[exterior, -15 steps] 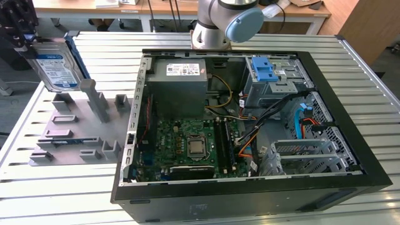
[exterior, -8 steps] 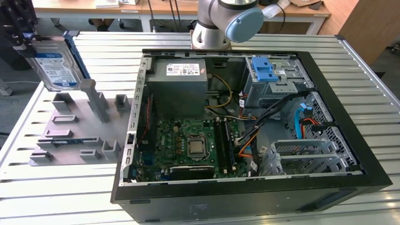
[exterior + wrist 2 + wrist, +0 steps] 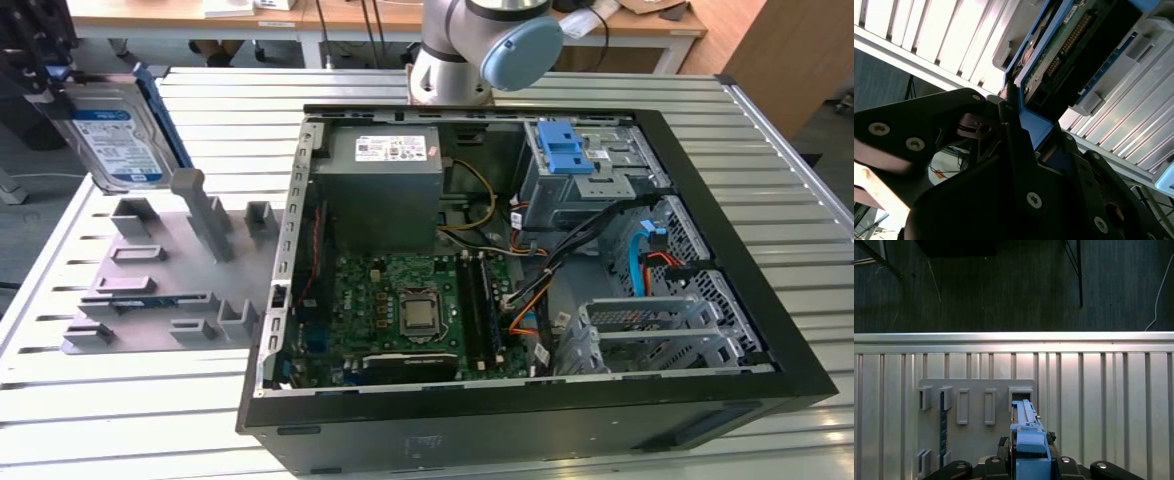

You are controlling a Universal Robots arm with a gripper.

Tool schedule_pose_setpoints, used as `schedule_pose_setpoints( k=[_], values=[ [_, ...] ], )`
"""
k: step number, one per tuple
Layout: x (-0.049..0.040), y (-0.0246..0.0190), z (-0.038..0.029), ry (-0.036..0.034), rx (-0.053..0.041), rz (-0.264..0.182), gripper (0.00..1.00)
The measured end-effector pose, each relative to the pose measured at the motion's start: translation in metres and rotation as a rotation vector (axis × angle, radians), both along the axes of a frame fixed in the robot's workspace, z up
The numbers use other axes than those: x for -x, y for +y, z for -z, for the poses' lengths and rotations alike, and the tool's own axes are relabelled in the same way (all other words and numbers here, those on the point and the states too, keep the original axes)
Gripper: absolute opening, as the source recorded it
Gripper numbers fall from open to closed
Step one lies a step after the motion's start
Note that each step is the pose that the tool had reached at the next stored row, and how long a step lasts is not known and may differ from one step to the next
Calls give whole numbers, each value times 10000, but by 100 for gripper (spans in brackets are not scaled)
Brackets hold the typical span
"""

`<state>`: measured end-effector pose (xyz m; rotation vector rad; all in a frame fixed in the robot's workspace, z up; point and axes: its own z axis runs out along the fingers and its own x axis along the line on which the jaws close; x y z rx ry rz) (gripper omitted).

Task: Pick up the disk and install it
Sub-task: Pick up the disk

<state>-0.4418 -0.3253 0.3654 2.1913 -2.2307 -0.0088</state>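
Right now your fingers [image 3: 1016,150] are pinching the disk [image 3: 114,135] by its blue frame, and you can see it held upright on edge at the exterior view's left. It sits over the grey slotted plate [image 3: 160,270] on the worktop [image 3: 120,410], with the open case [image 3: 507,398] just beside that plate.

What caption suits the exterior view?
The gripper holds the disk upright above the grey fixture plate, beside the open computer case.
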Motion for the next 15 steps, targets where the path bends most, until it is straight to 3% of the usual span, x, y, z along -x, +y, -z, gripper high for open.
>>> schedule_pose_setpoints(
  k=[15],
  values=[
    [0, 0, -74, 0, 0, 0, 36]
  ],
)
